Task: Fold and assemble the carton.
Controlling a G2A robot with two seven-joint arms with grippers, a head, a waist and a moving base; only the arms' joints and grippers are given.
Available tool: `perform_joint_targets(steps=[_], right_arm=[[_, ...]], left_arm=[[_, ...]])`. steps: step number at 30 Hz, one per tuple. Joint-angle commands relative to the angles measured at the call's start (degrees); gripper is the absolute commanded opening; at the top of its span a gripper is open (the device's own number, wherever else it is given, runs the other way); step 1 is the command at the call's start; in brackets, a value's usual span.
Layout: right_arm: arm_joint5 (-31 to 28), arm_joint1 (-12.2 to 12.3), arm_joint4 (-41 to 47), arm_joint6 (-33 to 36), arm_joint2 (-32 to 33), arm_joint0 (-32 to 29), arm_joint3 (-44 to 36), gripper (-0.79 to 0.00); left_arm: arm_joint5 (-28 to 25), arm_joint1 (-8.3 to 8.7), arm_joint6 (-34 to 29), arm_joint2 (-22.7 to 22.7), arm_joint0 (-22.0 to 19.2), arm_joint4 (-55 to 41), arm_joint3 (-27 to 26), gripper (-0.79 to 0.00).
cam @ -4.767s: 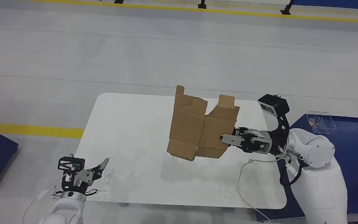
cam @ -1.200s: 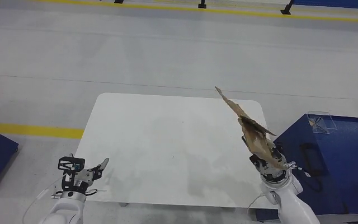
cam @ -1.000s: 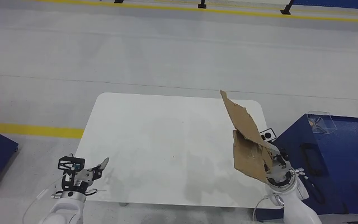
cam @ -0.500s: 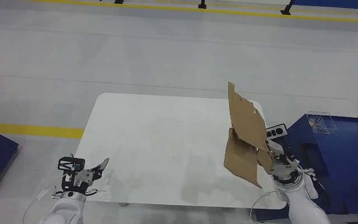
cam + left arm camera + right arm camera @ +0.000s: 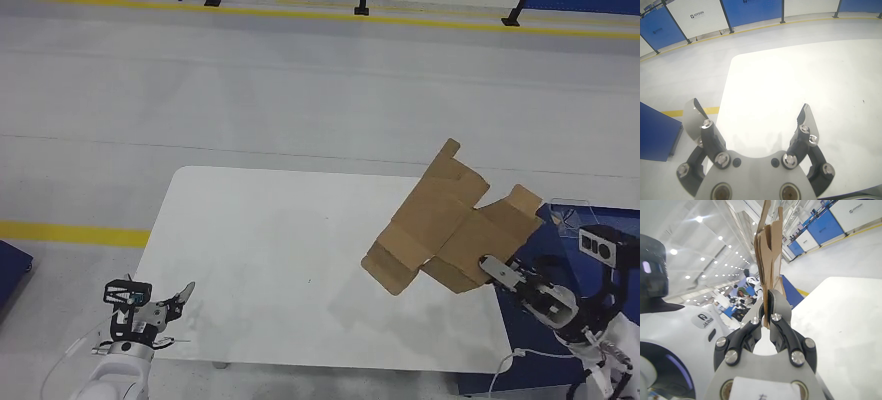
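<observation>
Holding: the right gripper (image 5: 491, 264) is clamped on the carton (image 5: 440, 225), with one finger on each face of a cardboard edge at the end nearest the robot.
Carton form: flat brown cardboard, not yet squared into a box. Its layers lie against one another, and notched flaps stick out at the far end and along one side.
Carton place: raised in the air above the right part of the table (image 5: 260, 250), clear of the tabletop. It is tilted, and its near corner reaches out past the table's right edge.
Right wrist view: the carton (image 5: 769, 256) is seen edge-on, rising straight out of the gripper (image 5: 766, 308). The finger pads (image 5: 770, 306) are shut tight on its lower edge, and a table corner lies beyond.
Left gripper: it sits at the table's near left corner (image 5: 182, 295). Its fingers (image 5: 696, 106) are spread wide apart with nothing between them, and they point across the tabletop.
Table: white with rounded corners. The carton's shadow falls on its right part.
Beside the table: a blue cabinet (image 5: 575, 265) stands just off the right edge, with a clear plastic container (image 5: 572, 216) on top.
Floor: pale grey, with a yellow line (image 5: 70, 234) running off beyond the table's left side.
</observation>
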Motion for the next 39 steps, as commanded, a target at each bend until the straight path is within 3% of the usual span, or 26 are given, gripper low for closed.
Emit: perform_joint_targets(steps=[1, 9, 15, 19, 26, 30, 33, 39], right_arm=[[-2.83, -0.22, -5.10, -2.62, 1.31, -1.16, -1.95, -0.785], [-12.39, -1.49, -22.70, -13.33, 5.95, -5.85, -9.07, -0.785], [-21.57, -2.85, -43.08, -22.83, 10.31, -6.22, -12.76, -0.785], [-26.19, -4.21, -58.13, -32.89, 10.12, -4.84, -12.76, -0.785], [-26.19, -5.52, -88.71, -53.61, 6.40, -3.36, -12.76, -0.785], [-24.44, -5.82, -106.22, -65.98, 3.23, -4.47, -12.76, -0.785], [-19.89, -5.73, -119.49, -75.23, 0.44, -6.87, -12.76, -0.785], [-2.64, -5.37, -142.99, -91.70, -4.92, -15.25, -12.76, -0.785]], left_arm=[[0.00, 0.00, 0.00, 0.00, 0.00, 0.00, 0.00, 0.000], [0.00, 0.00, 0.00, 0.00, 0.00, 0.00, 0.00, 0.000], [0.00, 0.00, 0.00, 0.00, 0.00, 0.00, 0.00, 0.000], [0.00, 0.00, 0.00, 0.00, 0.00, 0.00, 0.00, 0.000], [0.00, 0.00, 0.00, 0.00, 0.00, 0.00, 0.00, 0.000], [0.00, 0.00, 0.00, 0.00, 0.00, 0.00, 0.00, 0.000], [0.00, 0.00, 0.00, 0.00, 0.00, 0.00, 0.00, 0.000], [0.00, 0.00, 0.00, 0.00, 0.00, 0.00, 0.00, 0.000]])
